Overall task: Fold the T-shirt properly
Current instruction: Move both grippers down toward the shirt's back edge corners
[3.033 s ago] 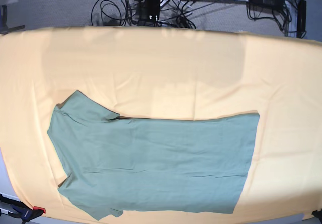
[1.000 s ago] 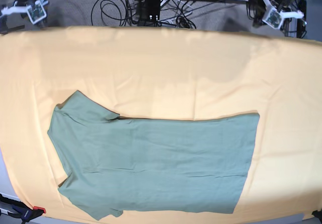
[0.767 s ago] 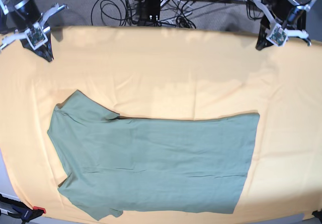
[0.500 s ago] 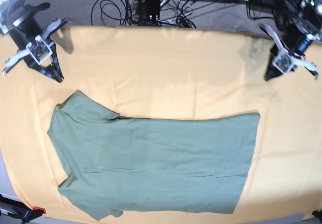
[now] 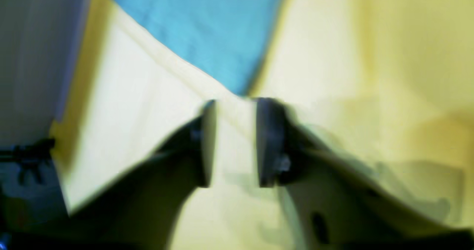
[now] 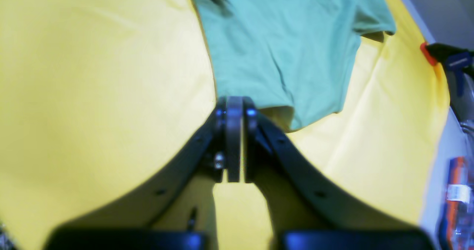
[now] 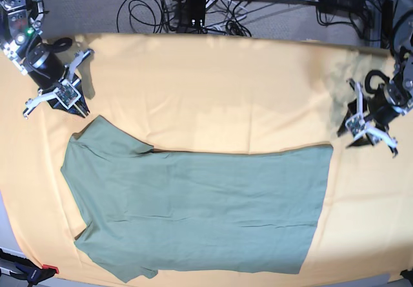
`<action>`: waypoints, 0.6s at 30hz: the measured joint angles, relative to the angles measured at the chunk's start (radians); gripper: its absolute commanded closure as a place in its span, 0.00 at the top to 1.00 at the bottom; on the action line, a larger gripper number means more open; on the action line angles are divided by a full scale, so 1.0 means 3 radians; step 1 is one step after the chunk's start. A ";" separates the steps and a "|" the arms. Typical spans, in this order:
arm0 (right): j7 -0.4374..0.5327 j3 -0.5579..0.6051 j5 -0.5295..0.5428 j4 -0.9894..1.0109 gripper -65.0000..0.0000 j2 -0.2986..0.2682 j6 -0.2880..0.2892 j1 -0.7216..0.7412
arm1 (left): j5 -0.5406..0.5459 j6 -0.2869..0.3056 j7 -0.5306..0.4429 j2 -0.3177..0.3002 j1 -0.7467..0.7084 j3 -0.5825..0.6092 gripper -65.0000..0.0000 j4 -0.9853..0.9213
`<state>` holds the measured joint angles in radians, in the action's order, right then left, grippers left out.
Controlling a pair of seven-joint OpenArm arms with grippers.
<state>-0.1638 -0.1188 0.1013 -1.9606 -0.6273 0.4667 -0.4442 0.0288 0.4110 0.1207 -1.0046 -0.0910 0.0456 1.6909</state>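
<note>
Just beyond the right gripper (image 6: 234, 105), whose jaws are pressing together on nothing, the T-shirt (image 7: 193, 203) is lying flat on the yellow-orange cloth (image 7: 206, 87). The left gripper (image 5: 233, 107) is hovering with parted, empty jaws near the shirt's hem corner.

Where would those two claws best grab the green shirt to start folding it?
Probably the two far corners of the T-shirt, from above: the sleeve tip beside the right gripper and the hem corner beside the left gripper. It lies flat, so only edges offer a pinch.
</note>
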 measured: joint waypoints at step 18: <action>-0.0041 0.0151 -0.0046 0.0045 0.49 0.0003 -0.0126 0.0023 | -0.1021 0.0282 -0.0796 -0.0014 0.2154 0.2243 0.59 -0.1264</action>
<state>-0.1761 -0.0734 0.0875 -1.9472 -0.6266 0.4290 -0.4374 -0.2775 0.4957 -0.1181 -1.0088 0.5552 0.7185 1.3117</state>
